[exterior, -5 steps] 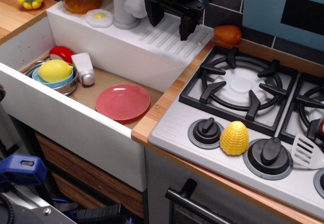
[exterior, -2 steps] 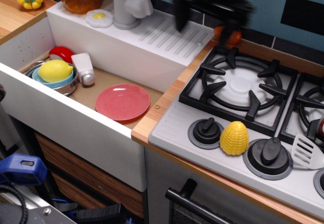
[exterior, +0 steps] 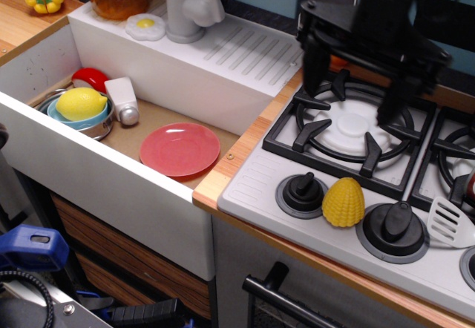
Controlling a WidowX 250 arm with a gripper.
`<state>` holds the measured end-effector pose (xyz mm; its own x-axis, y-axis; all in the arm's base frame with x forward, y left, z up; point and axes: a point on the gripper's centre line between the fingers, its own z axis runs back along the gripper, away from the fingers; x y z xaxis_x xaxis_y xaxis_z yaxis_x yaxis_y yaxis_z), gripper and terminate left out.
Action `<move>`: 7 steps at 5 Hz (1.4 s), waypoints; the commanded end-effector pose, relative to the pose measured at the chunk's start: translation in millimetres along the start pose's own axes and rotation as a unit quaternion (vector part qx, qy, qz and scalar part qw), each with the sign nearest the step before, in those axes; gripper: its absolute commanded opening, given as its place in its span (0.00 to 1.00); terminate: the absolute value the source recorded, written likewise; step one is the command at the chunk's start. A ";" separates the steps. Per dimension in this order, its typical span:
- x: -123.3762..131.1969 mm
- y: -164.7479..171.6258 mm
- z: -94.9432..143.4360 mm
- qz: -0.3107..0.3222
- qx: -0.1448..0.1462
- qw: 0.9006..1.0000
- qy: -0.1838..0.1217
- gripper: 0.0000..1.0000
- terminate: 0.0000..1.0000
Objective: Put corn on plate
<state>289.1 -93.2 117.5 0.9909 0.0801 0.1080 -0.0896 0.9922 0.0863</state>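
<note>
Hovering over the stove burner [exterior: 349,124], the hand [exterior: 352,83] hangs open and empty (fingers spread); the corn [exterior: 344,202] sits between two knobs, well apart from the plate [exterior: 179,149] in the sink [exterior: 111,187].

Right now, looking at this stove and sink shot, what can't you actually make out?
All in the one camera view:
- Gripper: motion-blurred, upper body cut off by the top edge; its height over the burner is unclear.
- Orange object behind the stove: almost wholly hidden by the gripper.
- Spatula: handle cut off at the right edge.
- Corn: far side unseen.
</note>
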 end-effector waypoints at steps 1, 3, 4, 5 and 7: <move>-6.1 -12.4 6.8 0.014 -0.023 1.000 -0.014 1.00 0.00; -14.9 -18.8 -20.2 0.020 -0.018 0.999 -0.022 1.00 0.00; -16.0 -21.7 -34.3 0.022 -0.021 0.999 -0.033 1.00 0.00; -13.5 -20.9 -45.1 0.017 -0.023 0.999 -0.041 1.00 0.00; -14.3 -20.5 -63.0 0.016 -0.036 0.998 -0.047 1.00 0.00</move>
<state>278.1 -109.0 41.3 0.9783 0.0934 0.1848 -0.0983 0.9950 0.0178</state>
